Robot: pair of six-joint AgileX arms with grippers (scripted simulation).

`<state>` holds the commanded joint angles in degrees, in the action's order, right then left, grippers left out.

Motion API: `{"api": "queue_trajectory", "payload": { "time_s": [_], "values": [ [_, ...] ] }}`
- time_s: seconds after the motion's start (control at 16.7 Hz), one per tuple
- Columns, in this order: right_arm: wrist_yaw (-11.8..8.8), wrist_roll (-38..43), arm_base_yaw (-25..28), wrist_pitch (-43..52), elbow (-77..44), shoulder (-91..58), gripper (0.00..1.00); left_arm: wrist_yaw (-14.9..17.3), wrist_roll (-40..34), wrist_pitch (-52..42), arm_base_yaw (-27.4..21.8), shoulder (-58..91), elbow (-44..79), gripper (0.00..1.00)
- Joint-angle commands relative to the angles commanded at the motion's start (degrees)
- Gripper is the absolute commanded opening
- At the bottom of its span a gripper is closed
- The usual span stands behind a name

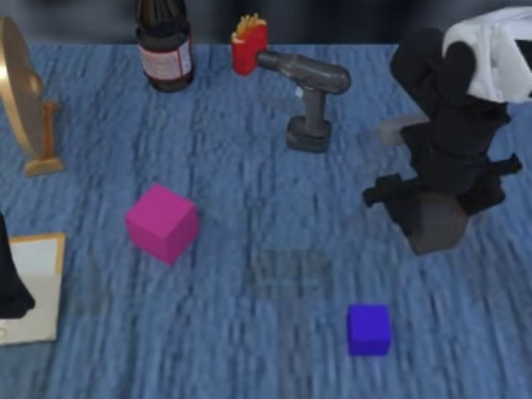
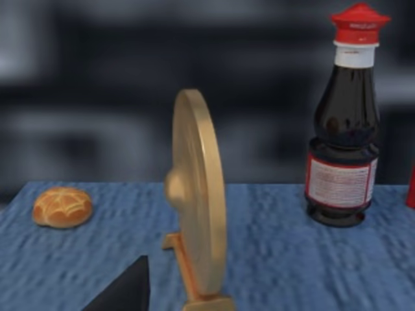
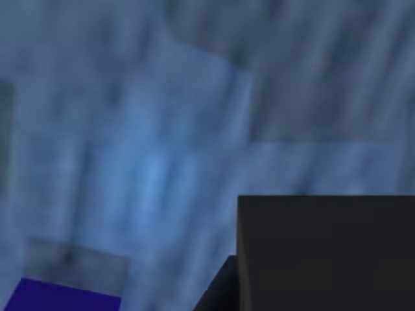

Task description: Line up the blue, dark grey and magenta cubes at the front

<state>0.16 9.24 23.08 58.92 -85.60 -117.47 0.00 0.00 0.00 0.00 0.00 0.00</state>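
At the table's left edge, the AgileX left arm (image 1: 12, 278) sits parked and mostly cut off by the frame; whether its jaws are open or closed cannot be told. Its wrist camera catches only a dark finger tip (image 2: 126, 291) before a gold round stand mirror (image 2: 198, 201), a bread roll (image 2: 62, 207) and a dark sauce bottle (image 2: 343, 129). The magenta cube (image 1: 162, 223) rests left of centre on the blue cloth (image 1: 274, 166). At the back stand a carton of fries (image 1: 249, 43) and a grey power drill (image 1: 307, 96). The blue cube (image 1: 368, 329) lies toward the front, right of centre. At right, the right gripper (image 1: 432, 218) hangs raised above the cloth, bent downward, its jaws clamped on the dark grey cube (image 1: 436, 226), partly hidden beneath the fingers.
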Motion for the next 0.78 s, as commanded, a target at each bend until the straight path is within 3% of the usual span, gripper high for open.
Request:
{"api": "queue_trajectory", "payload": {
  "time_s": [0.24, 0.42, 0.6, 0.78],
  "values": [
    [0.2, 21.1, 12.0, 2.1, -1.2, -0.5, 0.0, 0.0, 0.0, 0.0, 0.0, 0.0, 0.0, 1.0],
    [0.5, 32.7, 19.7, 2.8, -1.9, 0.2, 0.0, 0.0, 0.0, 0.0, 0.0, 0.0, 0.0, 1.0],
    [0.9, 38.8, 24.4, 2.7, -2.3, 1.4, 0.0, 0.0, 0.0, 0.0, 0.0, 0.0, 0.0, 1.0],
    [1.0, 39.8, 25.3, 2.7, -2.4, 1.6, 0.0, 0.0, 0.0, 0.0, 0.0, 0.0, 0.0, 1.0]
  ]
}}
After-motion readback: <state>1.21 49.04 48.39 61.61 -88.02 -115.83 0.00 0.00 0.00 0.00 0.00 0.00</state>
